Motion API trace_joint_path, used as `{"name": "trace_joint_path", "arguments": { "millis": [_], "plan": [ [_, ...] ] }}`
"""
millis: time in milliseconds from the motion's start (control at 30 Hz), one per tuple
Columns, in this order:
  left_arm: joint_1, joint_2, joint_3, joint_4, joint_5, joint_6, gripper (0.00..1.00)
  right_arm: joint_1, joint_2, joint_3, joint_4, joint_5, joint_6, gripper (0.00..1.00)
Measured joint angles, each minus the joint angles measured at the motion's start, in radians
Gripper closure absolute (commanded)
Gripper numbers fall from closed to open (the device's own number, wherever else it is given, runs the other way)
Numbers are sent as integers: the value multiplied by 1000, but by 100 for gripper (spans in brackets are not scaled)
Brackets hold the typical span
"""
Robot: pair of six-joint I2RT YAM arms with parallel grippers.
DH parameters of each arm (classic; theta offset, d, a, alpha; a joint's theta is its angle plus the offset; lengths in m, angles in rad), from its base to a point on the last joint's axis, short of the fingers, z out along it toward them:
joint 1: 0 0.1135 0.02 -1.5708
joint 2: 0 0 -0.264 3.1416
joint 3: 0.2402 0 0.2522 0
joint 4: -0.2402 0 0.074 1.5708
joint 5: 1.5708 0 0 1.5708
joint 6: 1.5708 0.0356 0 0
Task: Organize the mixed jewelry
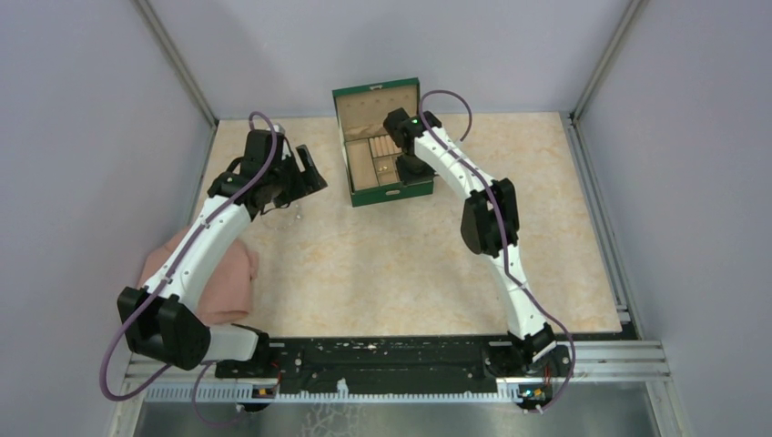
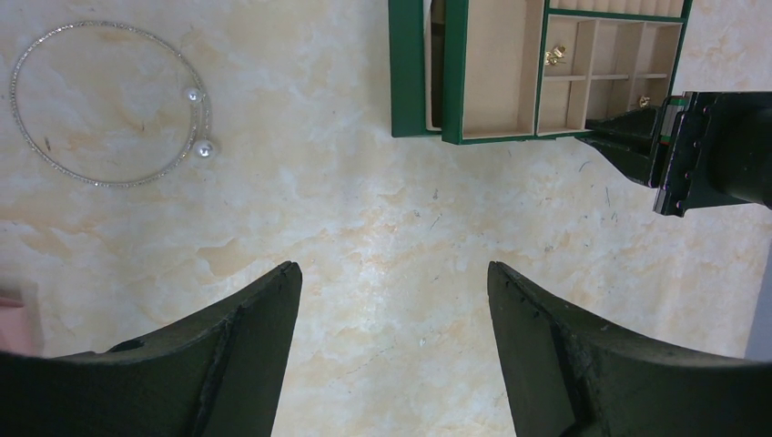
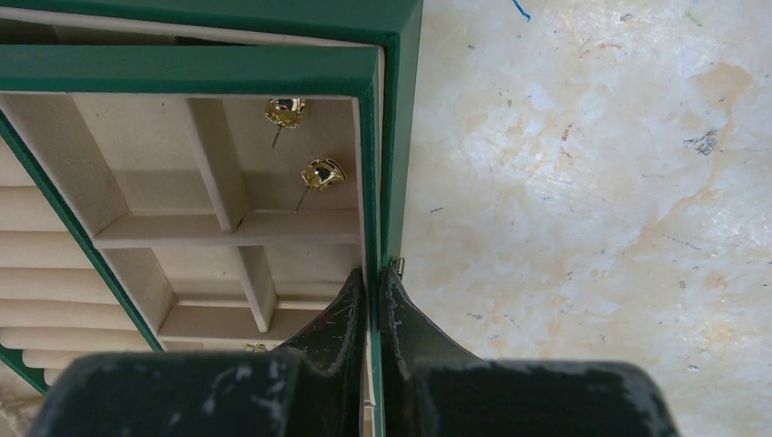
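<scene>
The right gripper (image 3: 371, 309) sits closed at the bottom centre of its wrist view. It appears to pinch the green edge of the box's inner tray, holding it raised. Two gold studs (image 3: 323, 173) already lie in the corner compartment at upper centre, so that part of the sorting looks done. The left gripper (image 2: 391, 346) hangs wide and empty over bare table (image 2: 364, 209). The wire loop (image 2: 206, 148) with two pearl ends lies loose at the upper left of the left wrist view, well apart from the box. It seems the next piece to fetch, hence the spread jaws.
</scene>
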Motion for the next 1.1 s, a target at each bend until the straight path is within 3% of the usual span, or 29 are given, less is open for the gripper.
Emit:
{"name": "trace_joint_path", "arguments": {
  "millis": [1100],
  "plan": [
    [0, -3, -14, -5, -4, 0, 19, -18, 0, 0, 29, 50, 41, 100]
  ]
}}
